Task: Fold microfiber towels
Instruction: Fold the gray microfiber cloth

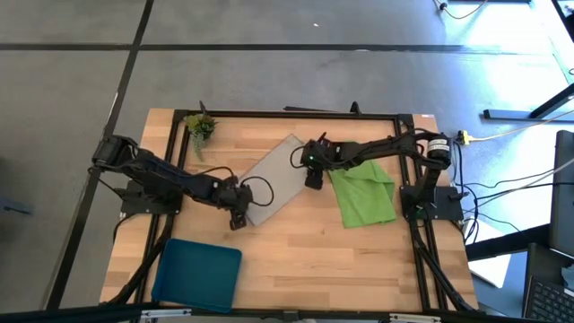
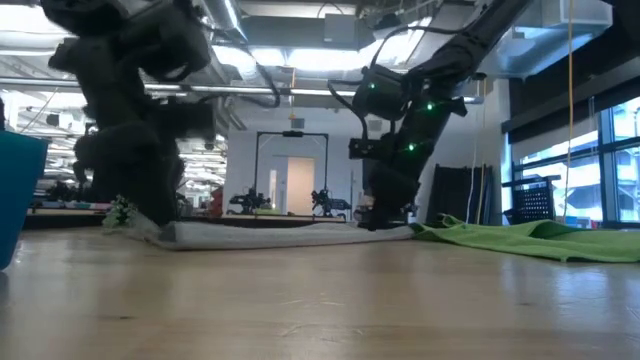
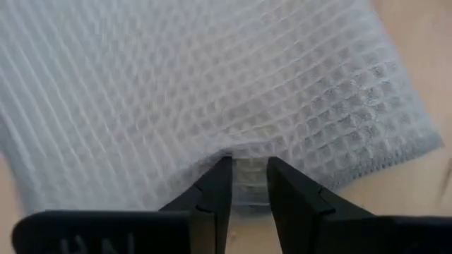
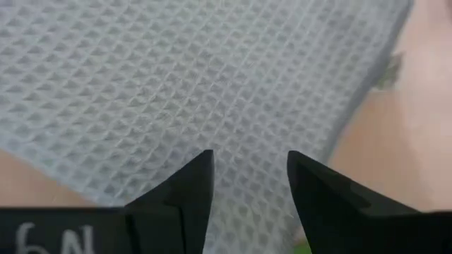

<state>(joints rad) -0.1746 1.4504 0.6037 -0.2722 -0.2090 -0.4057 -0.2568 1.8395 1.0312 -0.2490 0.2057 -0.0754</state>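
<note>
The light grey microfiber towel (image 1: pixel 273 179) lies flat and slantwise at the table's middle. In the low view it shows as a thin layer (image 2: pixel 280 232). The lime green towel (image 1: pixel 363 196) lies rumpled to its right. My left gripper (image 1: pixel 238 218) is at the grey towel's near-left corner, part open over its edge (image 3: pixel 247 166). My right gripper (image 1: pixel 313 182) stands open over the grey towel's right edge, its fingers (image 4: pixel 191 190) on either side of flat cloth. Whether they touch it I cannot tell. My left gripper has its two fingers apart at the grey towel's edge (image 3: pixel 247 173), close to the near-left corner. The cloth puckers slightly at the fingertips. The fingers slant down from the table's left side. The rest of the towel lies flat on the table.
A small green plant sprig (image 1: pixel 200 126) sits at the far left corner. A blue rectangular tray (image 1: pixel 199 274) lies at the near left. Bare wood shows along the near edge, between the tray and the green towel.
</note>
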